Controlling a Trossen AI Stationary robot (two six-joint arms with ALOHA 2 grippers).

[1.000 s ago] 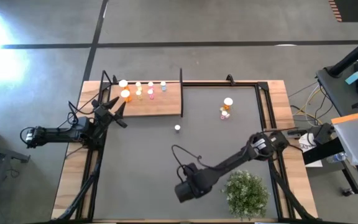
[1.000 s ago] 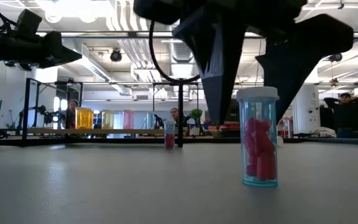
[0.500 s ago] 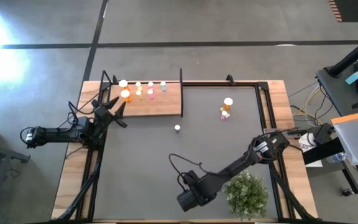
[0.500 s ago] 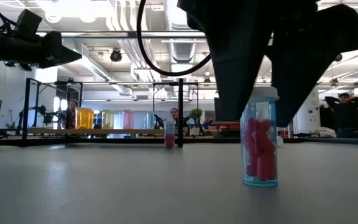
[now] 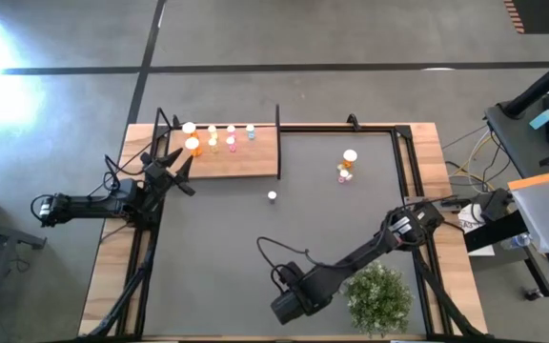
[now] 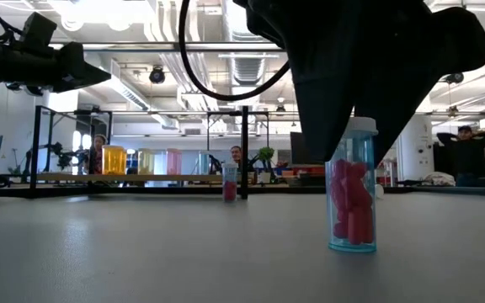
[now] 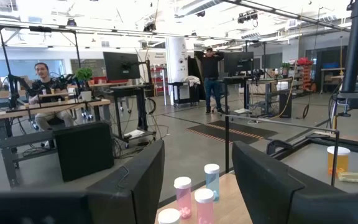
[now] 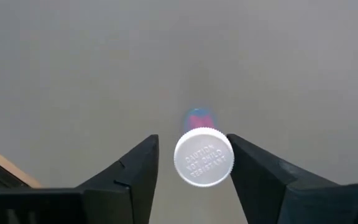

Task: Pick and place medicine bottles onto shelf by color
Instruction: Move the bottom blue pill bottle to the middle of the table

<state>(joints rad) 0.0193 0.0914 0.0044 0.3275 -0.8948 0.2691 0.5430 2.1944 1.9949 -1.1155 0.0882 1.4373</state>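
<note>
A blue bottle [image 6: 352,194] with pink pills and a white cap [image 8: 203,157] stands upright on the dark mat near the table's near edge. My right gripper [image 8: 193,144] is open, points down, and has one finger on each side of the cap. In the high view my right gripper [image 5: 289,307] hides the bottle. The wooden shelf [image 5: 246,162] at the far left carries several small bottles [image 5: 231,135]. My left gripper [image 5: 181,171] is open and waits at the shelf's left end, higher than its bottles [image 7: 183,191].
One small bottle [image 5: 272,196] stands alone on the mat below the shelf. A few bottles [image 5: 347,166] stand at the far right. A green bushy plant [image 5: 379,295] sits right beside my right arm at the near edge. A black post [image 5: 277,114] stands at the shelf's corner.
My right gripper has gone toward the table's near edge, so its fingers now stand on both sides of the blue bottle's cap. The bottle has not moved.
</note>
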